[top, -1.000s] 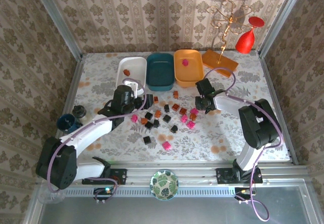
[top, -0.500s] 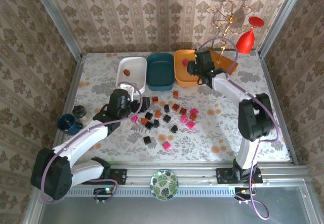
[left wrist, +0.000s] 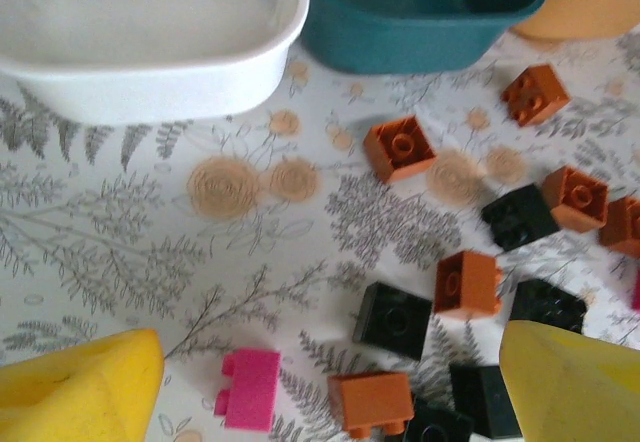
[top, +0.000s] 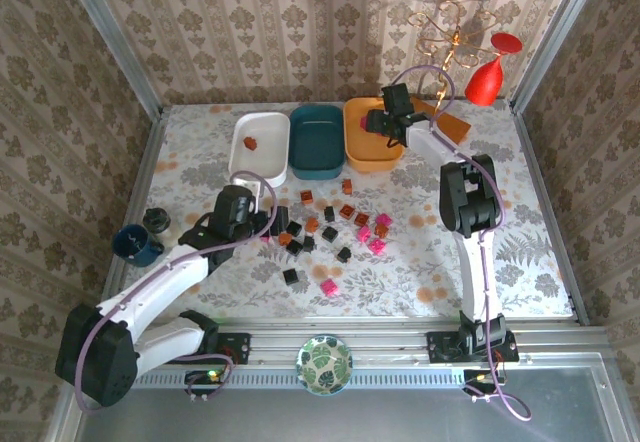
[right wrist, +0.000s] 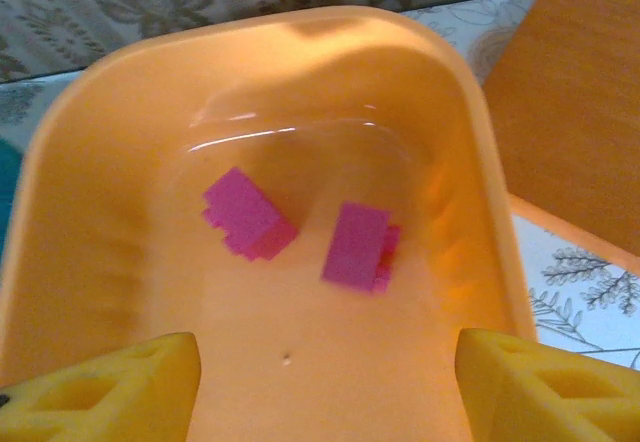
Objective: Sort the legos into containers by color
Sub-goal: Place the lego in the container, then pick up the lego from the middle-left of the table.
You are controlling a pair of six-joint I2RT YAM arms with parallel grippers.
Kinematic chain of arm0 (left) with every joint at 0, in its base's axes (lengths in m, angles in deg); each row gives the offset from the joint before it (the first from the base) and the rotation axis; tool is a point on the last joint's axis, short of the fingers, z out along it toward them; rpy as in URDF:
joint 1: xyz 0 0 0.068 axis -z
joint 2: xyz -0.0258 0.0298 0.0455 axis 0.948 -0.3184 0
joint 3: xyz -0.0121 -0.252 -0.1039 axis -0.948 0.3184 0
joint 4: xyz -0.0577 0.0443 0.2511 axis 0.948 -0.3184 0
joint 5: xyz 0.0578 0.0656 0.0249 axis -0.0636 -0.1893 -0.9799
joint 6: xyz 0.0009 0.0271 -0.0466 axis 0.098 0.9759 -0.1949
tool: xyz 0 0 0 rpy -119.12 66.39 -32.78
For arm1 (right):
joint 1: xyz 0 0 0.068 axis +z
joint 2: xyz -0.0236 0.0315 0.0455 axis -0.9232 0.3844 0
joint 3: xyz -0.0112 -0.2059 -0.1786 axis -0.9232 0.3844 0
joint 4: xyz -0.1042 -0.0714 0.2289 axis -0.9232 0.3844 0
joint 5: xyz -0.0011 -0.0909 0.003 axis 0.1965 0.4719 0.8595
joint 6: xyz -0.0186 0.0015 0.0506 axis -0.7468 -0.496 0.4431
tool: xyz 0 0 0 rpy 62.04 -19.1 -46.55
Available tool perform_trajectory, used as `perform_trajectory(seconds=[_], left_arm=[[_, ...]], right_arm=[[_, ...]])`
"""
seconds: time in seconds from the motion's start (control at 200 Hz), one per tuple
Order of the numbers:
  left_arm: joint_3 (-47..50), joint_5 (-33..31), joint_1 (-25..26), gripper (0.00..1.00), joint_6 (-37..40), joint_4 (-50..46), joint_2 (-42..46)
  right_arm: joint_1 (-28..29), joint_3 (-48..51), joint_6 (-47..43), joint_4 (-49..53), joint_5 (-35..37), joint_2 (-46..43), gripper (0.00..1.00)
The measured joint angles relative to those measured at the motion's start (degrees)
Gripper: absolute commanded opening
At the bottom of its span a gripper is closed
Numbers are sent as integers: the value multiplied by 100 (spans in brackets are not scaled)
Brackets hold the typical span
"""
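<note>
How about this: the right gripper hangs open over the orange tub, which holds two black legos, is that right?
Not quite. The two legos in the orange tub are magenta-pink, not black, as the right wrist view shows. The right gripper does hang open over that tub.

Walls (top: 300,22) papered in beige damask enclose a table (top: 520,252) at nine, twelve and three o'clock. Its top has a pale floral print. Grey metal posts (top: 110,37) mark the far corners, and a metal rail (top: 390,340) edges six o'clock.
</note>
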Motion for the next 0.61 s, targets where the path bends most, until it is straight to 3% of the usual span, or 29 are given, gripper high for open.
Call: perform_trajectory(seconds=[0.16,0.335,0.605], left_arm=[[114,-120,-11,85,39,-264,-57],[116,-59,-105,71,94,-326,-671],[90,46,-282,58,236,-365,-1414]], right_arm=[[398,1904,-188,-310,-149,-1633,76],[922,3891,-258,-855,-289,-3635,78],[782,5206,-162,-1097,-361,-4277,79]])
